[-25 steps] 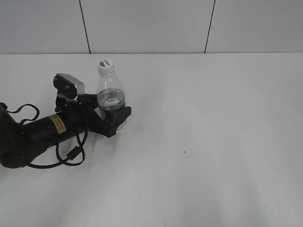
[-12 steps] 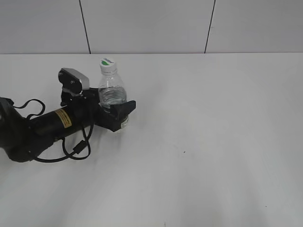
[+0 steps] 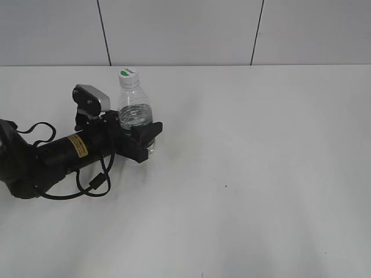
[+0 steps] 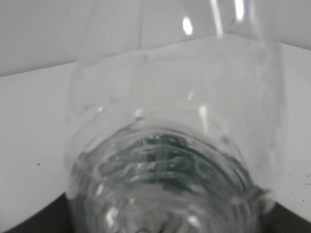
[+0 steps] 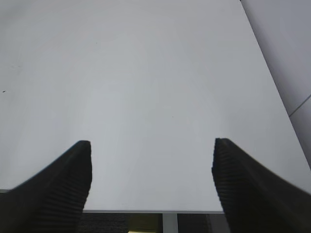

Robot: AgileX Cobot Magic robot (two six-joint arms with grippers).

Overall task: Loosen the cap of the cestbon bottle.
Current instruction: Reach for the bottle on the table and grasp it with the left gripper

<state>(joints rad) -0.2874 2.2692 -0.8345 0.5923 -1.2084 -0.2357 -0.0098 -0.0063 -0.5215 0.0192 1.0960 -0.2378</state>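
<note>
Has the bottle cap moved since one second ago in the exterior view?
Yes. The cap sits slightly higher and left, nearer the wall seam and table's back edge.

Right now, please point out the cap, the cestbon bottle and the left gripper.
cap [image 3: 128, 74], exterior view: the green mark on its top.
cestbon bottle [image 3: 134, 113], exterior view: clear ribbed shoulder above the jaws.
left gripper [image 3: 138, 138], exterior view: where its jaws clamp the bottle's lower body.

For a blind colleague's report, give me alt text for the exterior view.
The left gripper clamps the lower body of an upright cestbon bottle, its white cap on, at the left of a white table.
</note>
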